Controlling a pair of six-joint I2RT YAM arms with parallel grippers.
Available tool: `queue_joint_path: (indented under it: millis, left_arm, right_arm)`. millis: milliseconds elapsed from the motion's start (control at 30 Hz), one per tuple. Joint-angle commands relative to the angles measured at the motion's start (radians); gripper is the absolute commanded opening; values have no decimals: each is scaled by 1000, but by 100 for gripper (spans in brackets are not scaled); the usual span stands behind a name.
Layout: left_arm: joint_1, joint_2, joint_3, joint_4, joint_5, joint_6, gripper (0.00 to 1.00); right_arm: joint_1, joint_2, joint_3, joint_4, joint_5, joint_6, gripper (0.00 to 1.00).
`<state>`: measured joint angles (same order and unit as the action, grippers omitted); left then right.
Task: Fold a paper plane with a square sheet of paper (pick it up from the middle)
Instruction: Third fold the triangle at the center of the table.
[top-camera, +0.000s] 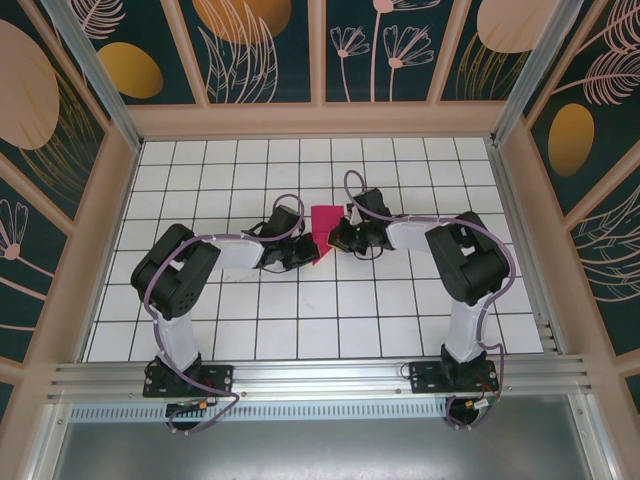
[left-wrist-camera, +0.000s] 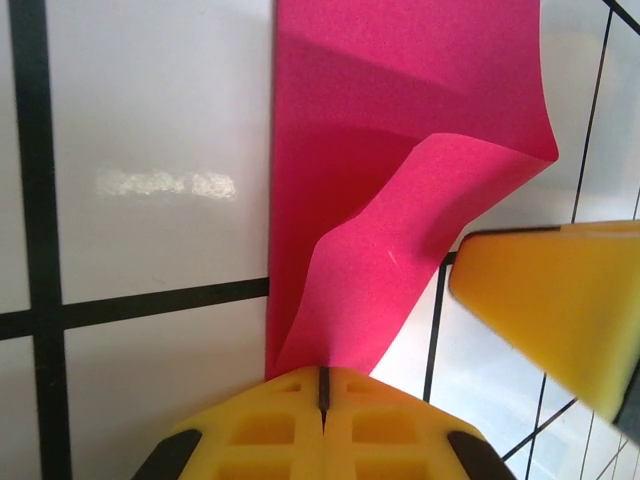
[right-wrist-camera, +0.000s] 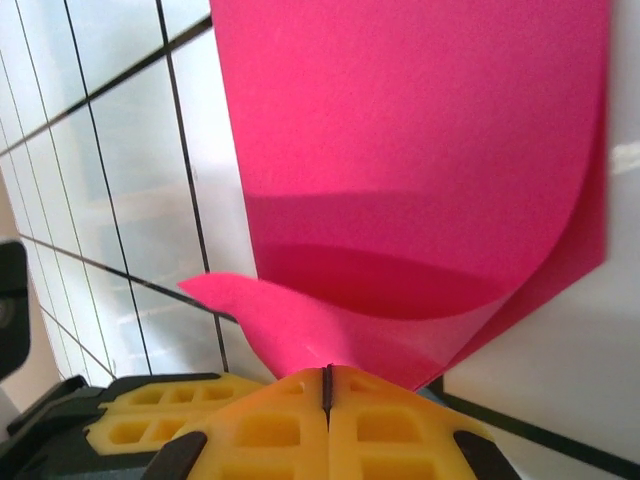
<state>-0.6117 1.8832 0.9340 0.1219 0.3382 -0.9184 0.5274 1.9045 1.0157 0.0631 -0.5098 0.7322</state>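
The square sheet of paper (top-camera: 325, 226) is magenta-pink and lies mid-table, folded over on itself between both grippers. In the left wrist view the sheet (left-wrist-camera: 400, 150) rises as a curled flap, and my left gripper (left-wrist-camera: 322, 375) is shut on its near edge. My right gripper (right-wrist-camera: 327, 375) is shut on the opposite edge, where the sheet (right-wrist-camera: 420, 150) bows up in a loose loop with no pressed crease. From above, the left gripper (top-camera: 309, 254) and right gripper (top-camera: 336, 238) stand close together, either side of the paper. There is no finished paper plane yet.
The white tiled table (top-camera: 300, 320) has black grid lines and is boxed in by wooden-framed walls (top-camera: 100, 200). An aluminium rail (top-camera: 320, 378) runs along the near edge. One yellow finger of the right gripper (left-wrist-camera: 560, 300) shows close beside the left one.
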Motion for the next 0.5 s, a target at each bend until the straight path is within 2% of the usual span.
queue_joint_path:
  millis: [0,233,433,467]
  left_arm:
    - [0,47,6,-120,-74,6,0]
    - [2,48,15,-162,-97,-7,0]
    - [2,53,18,-203,-105,-11,0]
    - [2,53,18,-213,-108,-10,0]
  right_arm:
    - [14,7,-2,3,-21,-37,0]
    - [34,59,38,-51,-5,-63,0]
    - [25,90,79,-100,35,-109,0]
    - [-1,93,86,-107,43,-119,0]
